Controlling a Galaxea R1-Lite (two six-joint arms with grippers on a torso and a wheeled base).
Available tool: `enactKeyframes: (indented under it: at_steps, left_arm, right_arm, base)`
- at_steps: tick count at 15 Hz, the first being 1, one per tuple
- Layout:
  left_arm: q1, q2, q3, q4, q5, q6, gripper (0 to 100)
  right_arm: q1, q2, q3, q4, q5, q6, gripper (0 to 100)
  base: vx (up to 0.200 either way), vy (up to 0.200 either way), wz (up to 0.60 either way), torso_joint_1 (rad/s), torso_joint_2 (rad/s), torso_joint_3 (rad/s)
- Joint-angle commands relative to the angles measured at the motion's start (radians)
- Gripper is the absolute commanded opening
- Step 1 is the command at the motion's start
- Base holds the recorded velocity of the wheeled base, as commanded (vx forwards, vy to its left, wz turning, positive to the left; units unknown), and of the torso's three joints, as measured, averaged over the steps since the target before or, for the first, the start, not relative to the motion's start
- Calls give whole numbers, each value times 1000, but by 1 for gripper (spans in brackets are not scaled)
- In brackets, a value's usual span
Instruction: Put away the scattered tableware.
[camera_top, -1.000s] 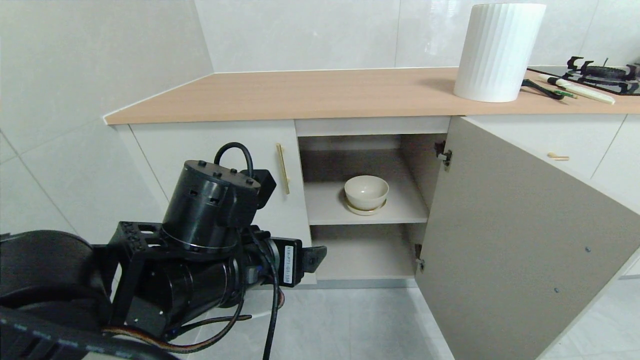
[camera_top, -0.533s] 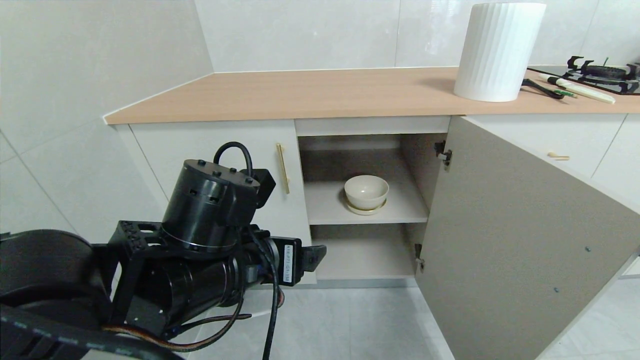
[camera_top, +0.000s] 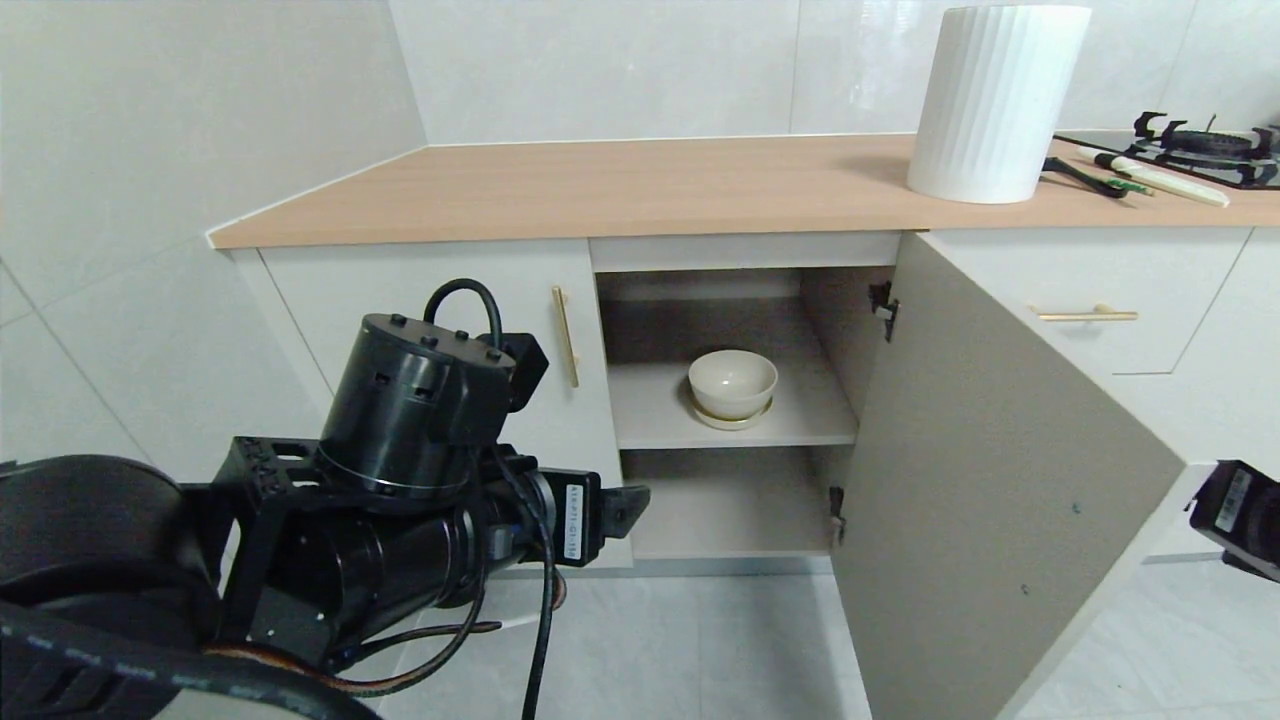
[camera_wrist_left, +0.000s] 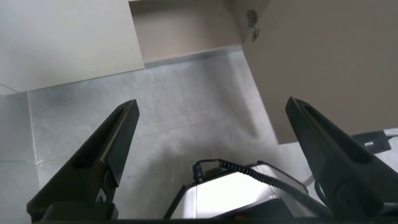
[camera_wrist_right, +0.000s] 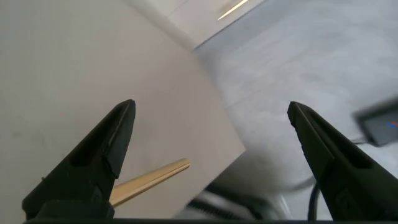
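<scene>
- Head view: the bowl (camera_top: 732, 383) sits on a plate (camera_top: 727, 424) on the cabinet's middle shelf (camera_top: 650, 415); we judge the step in hand to be shutting the cabinet door (camera_top: 980, 480), which stands half open; the left arm (camera_top: 420, 430) hangs low beside the opening, and we want it clear of the door's swing.
- Left wrist view: the left fingers (camera_wrist_left: 106, 155) are spread wide and hold nothing, above the floor (camera_wrist_left: 186, 93).
- Right wrist view: the right fingers (camera_wrist_right: 99, 162) are wide apart and empty, facing the door's outer face, its gold handle (camera_wrist_right: 152, 180) near; we would push flat on the panel by that handle, slowly, in one steady arc.
</scene>
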Motion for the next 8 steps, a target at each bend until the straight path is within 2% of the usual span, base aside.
enactKeyframes:
  at_steps: [1,5,8]
  left_arm:
    - [3,-1,0,0,1,1,100]
    - [6,-2,0,0,1,6,100]
    - [7,-2,0,0,1,6,100]
  right_arm:
    - [178,53,-28,3,-2,5,100]
    - [380,206,-140,0,-2,23,100]
    - [414,328,-233,-3,4,16,100]
  base:
    - [0,0,0,0,0,0]
    - [0,0,0,0,0,0]
    - [0,0,0,0,0,0]
